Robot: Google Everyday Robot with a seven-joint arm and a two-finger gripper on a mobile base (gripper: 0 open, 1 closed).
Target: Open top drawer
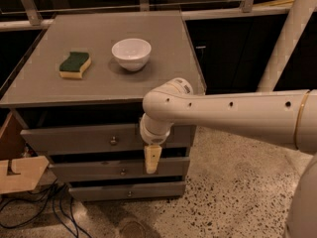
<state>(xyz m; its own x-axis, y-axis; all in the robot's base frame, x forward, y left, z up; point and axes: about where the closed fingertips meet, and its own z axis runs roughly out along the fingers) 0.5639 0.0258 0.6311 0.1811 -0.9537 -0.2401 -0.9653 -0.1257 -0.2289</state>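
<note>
The top drawer (74,140) is the highest grey front of the cabinet, with a small round metal knob (113,140) at its centre. A dark gap runs between it and the cabinet top. My gripper (151,159) hangs pointing down in front of the right part of the drawers. Its tan tip sits over the middle drawer (89,171), to the right of and below the top knob. It touches no knob. The white arm (233,115) reaches in from the right and hides part of the top drawer's right half.
A white bowl (131,53) and a green-and-yellow sponge (75,65) lie on the cabinet top (109,88). The bottom drawer (126,191) is lowest. A wooden piece (17,175) and cables (34,207) lie at the left on the speckled floor.
</note>
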